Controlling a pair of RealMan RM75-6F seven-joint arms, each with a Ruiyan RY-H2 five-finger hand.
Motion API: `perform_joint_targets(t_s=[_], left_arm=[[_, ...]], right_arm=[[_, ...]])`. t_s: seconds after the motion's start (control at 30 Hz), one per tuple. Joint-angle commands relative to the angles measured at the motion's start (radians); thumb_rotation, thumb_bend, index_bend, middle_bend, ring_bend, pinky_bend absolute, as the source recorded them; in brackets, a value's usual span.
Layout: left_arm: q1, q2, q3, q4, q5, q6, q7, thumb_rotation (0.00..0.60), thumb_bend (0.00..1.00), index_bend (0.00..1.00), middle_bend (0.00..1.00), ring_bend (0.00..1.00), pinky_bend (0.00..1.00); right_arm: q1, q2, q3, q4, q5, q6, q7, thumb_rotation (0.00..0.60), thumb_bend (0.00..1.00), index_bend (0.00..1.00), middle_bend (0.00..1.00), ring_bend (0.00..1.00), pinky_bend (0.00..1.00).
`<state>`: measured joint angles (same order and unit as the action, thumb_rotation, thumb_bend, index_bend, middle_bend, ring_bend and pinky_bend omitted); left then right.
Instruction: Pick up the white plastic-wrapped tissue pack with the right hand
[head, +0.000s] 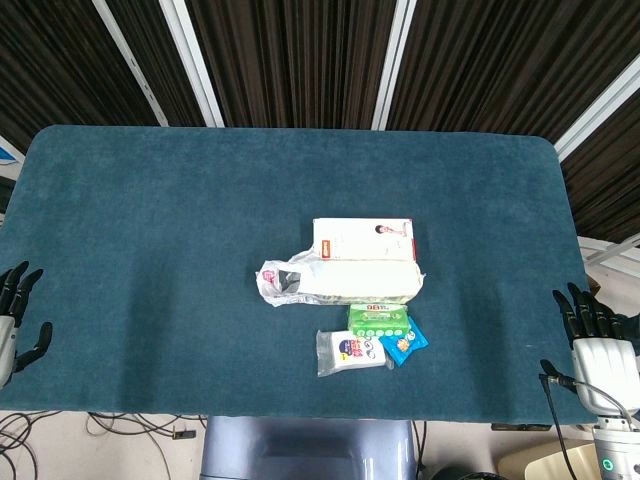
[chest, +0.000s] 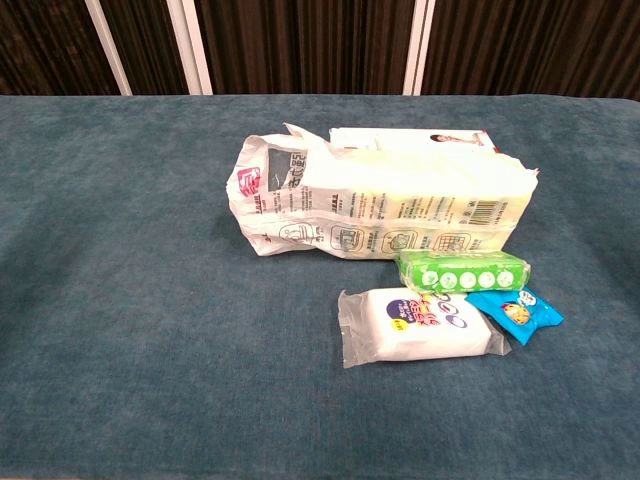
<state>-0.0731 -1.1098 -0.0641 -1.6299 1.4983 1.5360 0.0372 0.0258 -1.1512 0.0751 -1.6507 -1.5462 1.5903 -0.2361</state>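
Fingers spread, right hand (head: 592, 330) seemingly hovers beside table (head: 150, 250), well apart from tissue pack (head: 349, 351).

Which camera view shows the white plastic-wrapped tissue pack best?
The chest view: the white tissue pack appears large there, with its clear wrapper and printed label visible. The head view shows it whole from above, but small.

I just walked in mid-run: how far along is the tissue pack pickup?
Nothing is done yet. The white tissue pack lies on the table beside the green pack. The right hand waits open at the table's edge, holding nothing. Reaching, grasping and lifting all remain.
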Motion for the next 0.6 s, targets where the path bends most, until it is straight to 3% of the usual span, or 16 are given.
perform_joint_targets(t_s=[0.03,0.6], left_arm=[[-0.001,0.000,0.000,-0.001,0.000,0.000,0.001,0.600,0.44,0.07,0.00,0.00,0.00],[-0.001,-0.001,-0.002,-0.004,-0.002,0.001,0.007,0.600,0.44,0.07,0.00,0.00,0.00]], right_arm=[[0.000,0.000,0.000,-0.001,0.000,0.000,0.000,0.600,0.12,0.08,0.03,0.09,0.16],[-0.001,0.004,0.001,-0.004,0.007,-0.006,0.010,0.600,0.12,0.08,0.03,0.09,0.16]])
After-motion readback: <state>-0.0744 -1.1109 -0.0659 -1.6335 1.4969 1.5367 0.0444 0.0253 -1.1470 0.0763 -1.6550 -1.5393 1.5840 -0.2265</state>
